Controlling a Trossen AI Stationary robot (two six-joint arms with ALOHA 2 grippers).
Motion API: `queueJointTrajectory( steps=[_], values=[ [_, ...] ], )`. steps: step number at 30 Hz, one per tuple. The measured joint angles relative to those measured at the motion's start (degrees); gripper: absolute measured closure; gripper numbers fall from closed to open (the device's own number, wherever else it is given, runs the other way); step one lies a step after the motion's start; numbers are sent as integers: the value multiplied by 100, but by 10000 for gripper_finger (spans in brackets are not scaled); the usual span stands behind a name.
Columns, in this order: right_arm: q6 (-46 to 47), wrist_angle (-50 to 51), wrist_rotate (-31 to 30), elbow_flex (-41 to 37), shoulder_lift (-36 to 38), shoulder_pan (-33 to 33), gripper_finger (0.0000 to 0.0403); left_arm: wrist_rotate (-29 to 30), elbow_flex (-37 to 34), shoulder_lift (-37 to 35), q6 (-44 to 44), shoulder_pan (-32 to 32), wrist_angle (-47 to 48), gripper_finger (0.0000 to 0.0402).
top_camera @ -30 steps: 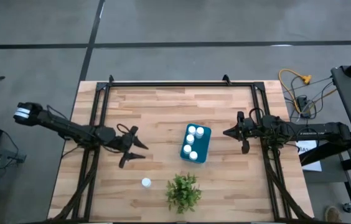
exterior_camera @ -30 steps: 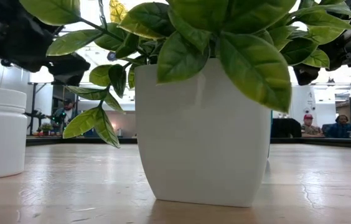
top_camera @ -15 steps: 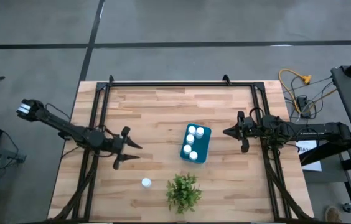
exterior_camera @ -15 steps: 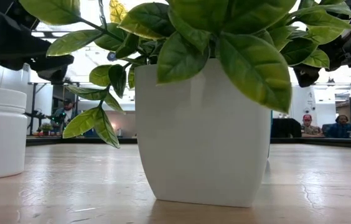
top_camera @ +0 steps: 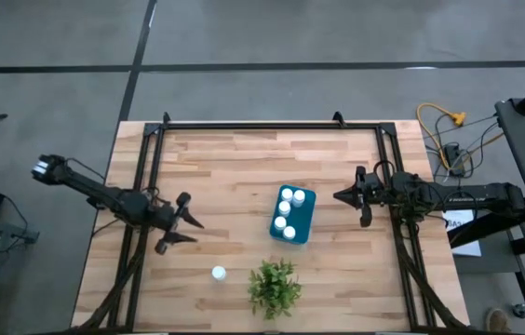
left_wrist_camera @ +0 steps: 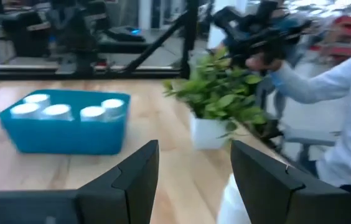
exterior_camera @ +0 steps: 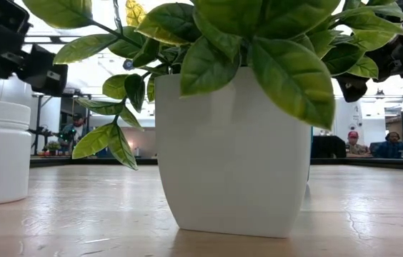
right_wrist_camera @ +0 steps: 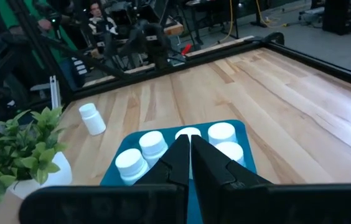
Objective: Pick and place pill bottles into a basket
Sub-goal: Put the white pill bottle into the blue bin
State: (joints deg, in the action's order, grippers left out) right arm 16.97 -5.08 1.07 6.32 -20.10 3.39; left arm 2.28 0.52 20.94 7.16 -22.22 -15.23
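In the high view the teal basket [top_camera: 292, 214] is seen just right of the frame's centre, and white-capped pill bottles [top_camera: 286, 207] are already stood inside it; five caps can be counted in the right wrist view [right_wrist_camera: 188, 136], though the closed fingers cover part of the row. One last pill bottle [top_camera: 218, 273] is left upright on the bare wooden table [top_camera: 244, 158], in the lower middle of the high view, just left of the potted plant [top_camera: 274, 287] and well apart from the basket. The left gripper [top_camera: 180, 233] is held above the table to the upper left of that bottle, its fingers spread and nothing between them. The right gripper [top_camera: 341, 197] is parked to the right of the basket, fingers pressed together and empty. The task is judged nearly finished: only the single bottle remains to be picked and placed.
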Motion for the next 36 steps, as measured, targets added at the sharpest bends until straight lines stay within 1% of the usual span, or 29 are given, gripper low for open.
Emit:
queueJointTrajectory(
  steps=[2,5,8,10,13,17,23,31,33,36],
  values=[
    [1,0,-51,1,0,-1,394,-96,-1,6,19,0,199,219],
    [2,0,-154,0,0,1,394,-165,-3,97,316,0,736,219],
    [21,0,-169,-1,0,1,394,-223,-5,265,685,0,829,219],
    [91,0,-210,-1,0,1,394,-383,-5,428,736,0,753,219],
    [249,0,-286,-1,0,1,394,-472,-7,643,717,0,479,219],
    [304,-1,-284,-1,0,1,394,-770,-3,855,545,0,288,219],
    [306,-31,-283,-1,4,-1,394,-867,-3,968,167,0,148,219],
    [306,-33,-283,-1,0,1,394,-950,-3,977,127,0,-81,218],
    [304,-33,-283,-1,0,1,394,-950,-3,988,130,0,-95,214],
    [304,-33,-281,-1,0,1,394,-946,-3,1032,133,0,-197,193]
  ],
)
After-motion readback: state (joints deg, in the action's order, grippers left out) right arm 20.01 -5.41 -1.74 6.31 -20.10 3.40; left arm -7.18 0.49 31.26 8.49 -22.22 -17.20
